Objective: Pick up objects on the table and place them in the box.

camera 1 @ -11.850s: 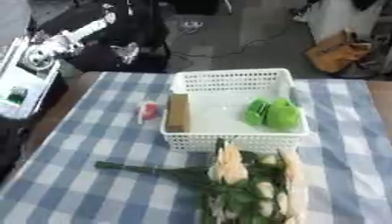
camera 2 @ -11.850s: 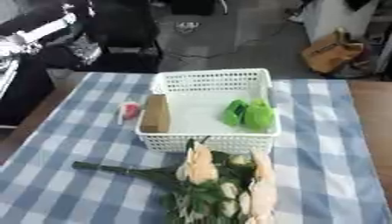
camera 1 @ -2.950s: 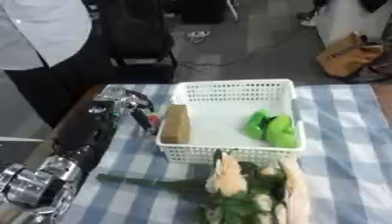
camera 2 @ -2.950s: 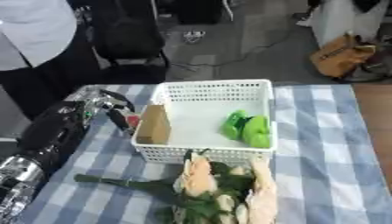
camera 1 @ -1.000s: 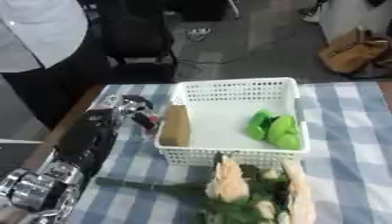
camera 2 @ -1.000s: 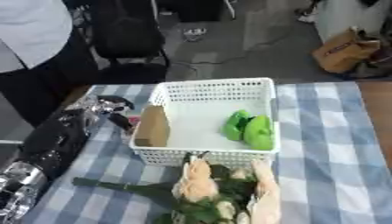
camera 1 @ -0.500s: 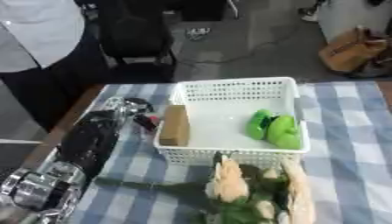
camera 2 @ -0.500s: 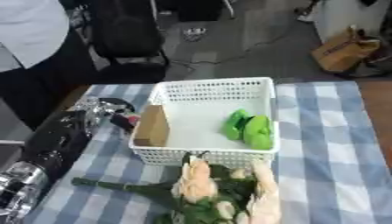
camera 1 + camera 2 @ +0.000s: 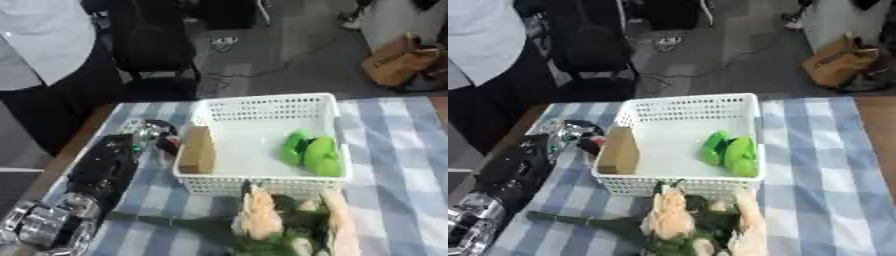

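My left hand lies on the checked tablecloth near its left edge, just outside the left wall of the white basket, fingers open beside a small reddish object. Inside the basket I see a brown block against the left wall and green items toward the right. A bunch of pale flowers lies along the basket's near wall toward the table's near edge.

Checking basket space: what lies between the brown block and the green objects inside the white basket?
Bare white basket floor separates brown block from green objects, in the left eye view.
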`<state>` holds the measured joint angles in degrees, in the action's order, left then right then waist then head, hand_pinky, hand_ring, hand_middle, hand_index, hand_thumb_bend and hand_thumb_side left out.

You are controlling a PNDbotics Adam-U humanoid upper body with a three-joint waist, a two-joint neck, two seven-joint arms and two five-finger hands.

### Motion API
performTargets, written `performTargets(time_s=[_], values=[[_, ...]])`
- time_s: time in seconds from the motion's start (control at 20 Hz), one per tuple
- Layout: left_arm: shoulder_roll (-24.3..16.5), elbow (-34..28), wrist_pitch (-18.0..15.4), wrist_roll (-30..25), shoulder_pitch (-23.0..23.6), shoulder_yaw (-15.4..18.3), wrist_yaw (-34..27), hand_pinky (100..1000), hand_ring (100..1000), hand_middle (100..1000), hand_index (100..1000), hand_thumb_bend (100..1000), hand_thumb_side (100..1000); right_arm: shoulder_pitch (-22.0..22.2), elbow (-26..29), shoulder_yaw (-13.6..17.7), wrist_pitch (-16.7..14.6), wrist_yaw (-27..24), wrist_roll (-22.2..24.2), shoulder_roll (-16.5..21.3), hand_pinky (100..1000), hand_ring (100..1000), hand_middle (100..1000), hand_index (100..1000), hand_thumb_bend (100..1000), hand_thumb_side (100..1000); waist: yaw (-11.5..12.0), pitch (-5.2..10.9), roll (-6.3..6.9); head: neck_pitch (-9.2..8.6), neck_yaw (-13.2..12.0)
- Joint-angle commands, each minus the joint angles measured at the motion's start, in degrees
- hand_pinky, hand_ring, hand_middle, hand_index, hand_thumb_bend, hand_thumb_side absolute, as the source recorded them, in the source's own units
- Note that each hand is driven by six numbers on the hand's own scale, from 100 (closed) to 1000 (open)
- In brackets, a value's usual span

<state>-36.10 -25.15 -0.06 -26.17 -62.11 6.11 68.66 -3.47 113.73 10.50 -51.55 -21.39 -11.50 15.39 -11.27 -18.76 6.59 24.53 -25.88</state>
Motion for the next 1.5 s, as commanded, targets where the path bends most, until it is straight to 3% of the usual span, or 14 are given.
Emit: performTargets(time_s=[0.05, 0.1, 0.2, 0.25, 0.4, 0.45, 0.5, 0.55, 0.7, 0.75, 0.85, 1.3, 1.35, 1.5], values=[[-2.2, -0.1, 0.7, 0.0, -0.6, 0.2, 0.6, 821, 968, 1000, 1000, 481, 601, -0.2, 0.9, 0.1, -0.4, 0.4, -0.4, 0.4, 667, 750, 581, 618, 100, 969, -0.1, -0.16, 0.50, -0.41, -0.2], [-2.2, 0.0, 0.8, -0.1, -0.6, 0.2, 0.8, 821, 968, 1000, 1000, 481, 601, -0.2, 0.9, 0.2, -0.4, 0.4, -0.5, 0.5, 667, 750, 581, 618, 100, 969, -0.1, -0.16, 0.47, -0.38, -0.2], [-2.2, 0.1, 1.2, -0.4, -0.7, 0.2, 1.0, 729, 875, 943, 1000, 455, 548, -0.2, 0.9, 0.3, -0.4, 0.4, -0.7, 0.5, 667, 750, 580, 618, 100, 970, -0.1, -0.10, 0.41, -0.22, -0.2], [-2.1, 0.1, 1.4, -0.6, -0.7, 0.3, 1.0, 614, 790, 875, 1000, 430, 495, -0.1, 0.9, 0.3, -0.4, 0.4, -0.8, 0.5, 667, 750, 580, 618, 100, 970, 0.0, -0.08, 0.39, -0.12, -0.2], [-2.1, 0.1, 1.8, -1.1, -0.8, 0.4, 0.8, 578, 758, 858, 1000, 430, 478, -0.1, 0.9, 0.4, -0.4, 0.4, -1.0, 0.6, 667, 749, 580, 618, 100, 970, 0.0, -0.04, 0.35, 0.06, -0.3], [-2.1, 0.1, 1.9, -1.2, -0.8, 0.4, 0.8, 391, 620, 762, 1000, 415, 419, 0.0, 0.9, 0.5, -0.4, 0.4, -1.1, 0.6, 667, 749, 580, 617, 100, 969, 0.0, 0.00, 0.35, 0.06, -0.2], [-2.1, 0.1, 2.1, -1.3, -0.7, 0.4, 0.7, 391, 620, 762, 1000, 415, 419, 0.0, 0.9, 0.6, -0.4, 0.3, -1.2, 0.6, 667, 749, 580, 617, 100, 969, -0.1, 0.04, 0.36, 0.08, -0.2], [-2.1, 0.1, 2.2, -1.3, -0.7, 0.5, 0.5, 310, 554, 703, 943, 403, 380, 0.0, 0.9, 0.6, -0.4, 0.3, -1.3, 0.7, 667, 748, 580, 617, 100, 968, -0.1, 0.09, 0.36, 0.12, -0.2], [-2.0, 0.2, 2.3, -1.0, -0.5, 0.5, 0.2, 254, 507, 643, 884, 374, 348, 0.1, 0.9, 0.7, -0.4, 0.1, -1.4, 0.8, 667, 748, 580, 617, 100, 969, -0.1, 0.21, 0.36, 0.27, -0.1], [-2.0, 0.1, 2.4, -0.8, -0.5, 0.5, 0.0, 147, 429, 549, 771, 319, 286, 0.1, 0.9, 0.8, -0.4, 0.1, -1.5, 0.8, 667, 747, 579, 617, 100, 968, -0.1, 0.24, 0.36, 0.27, -0.1], [-1.9, 0.0, 2.4, 0.1, -0.4, 0.6, -0.3, 100, 385, 501, 703, 284, 268, 0.2, 0.9, 0.9, -0.4, -0.1, -1.6, 0.9, 667, 744, 579, 616, 100, 968, -0.1, 0.32, 0.36, 0.23, -0.1], [-1.6, 0.7, 3.4, 1.5, -0.1, 0.7, -3.0, 100, 235, 358, 560, 167, 304, 0.3, 0.9, 1.4, -0.4, -0.7, -2.1, 1.2, 667, 743, 577, 612, 100, 960, 0.0, 0.43, 0.24, 0.42, -0.1], [-1.5, 0.7, 3.5, 1.6, -0.1, 0.8, -3.6, 100, 172, 295, 518, 100, 355, 0.3, 0.9, 1.5, -0.4, -0.8, -2.2, 1.2, 665, 742, 576, 612, 100, 956, 0.0, 0.45, 0.20, 0.44, -0.1], [-1.3, 0.5, 3.7, 2.8, 0.1, 1.2, -6.6, 100, 100, 204, 468, 100, 439, 0.4, 0.9, 1.6, -0.4, -1.0, -2.6, 1.4, 663, 739, 575, 611, 100, 953, 0.1, 0.52, 0.06, 0.46, -0.2]])
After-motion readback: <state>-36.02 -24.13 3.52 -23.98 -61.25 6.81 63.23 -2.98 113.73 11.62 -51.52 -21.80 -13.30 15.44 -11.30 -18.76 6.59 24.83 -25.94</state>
